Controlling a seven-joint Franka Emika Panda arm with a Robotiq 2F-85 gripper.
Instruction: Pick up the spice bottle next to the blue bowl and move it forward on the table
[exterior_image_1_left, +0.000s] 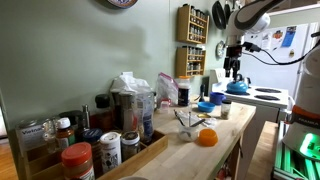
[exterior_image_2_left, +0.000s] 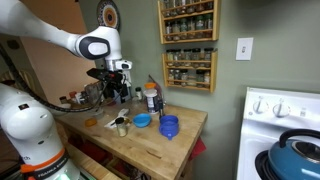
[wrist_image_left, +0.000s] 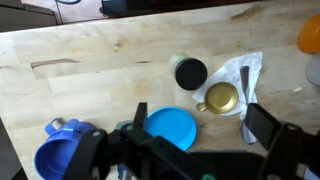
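In the wrist view a small bottle with a black lid (wrist_image_left: 190, 72) stands upright on the pale wooden table (wrist_image_left: 100, 50), just beyond the low blue bowl (wrist_image_left: 170, 127). My gripper (wrist_image_left: 200, 125) is open and empty. It hangs above the bowl, with one finger on each side of the bowl and the gold cup. In an exterior view the gripper (exterior_image_2_left: 117, 93) is well above the blue bowl (exterior_image_2_left: 142, 121) and the dark-lidded bottle (exterior_image_2_left: 121, 125). From along the table it shows high up at the far end (exterior_image_1_left: 232, 68), above the bowl (exterior_image_1_left: 205, 106).
A gold measuring cup (wrist_image_left: 221, 98) and a spoon lie on a white napkin (wrist_image_left: 250, 68) next to the bottle. A blue cup (wrist_image_left: 62, 150) stands beside the bowl. An orange (exterior_image_1_left: 206, 137) cup, a white orange-capped bottle (exterior_image_2_left: 150, 97), a blue kettle (exterior_image_1_left: 237, 88) on the stove and several jars (exterior_image_1_left: 95, 150) are nearby.
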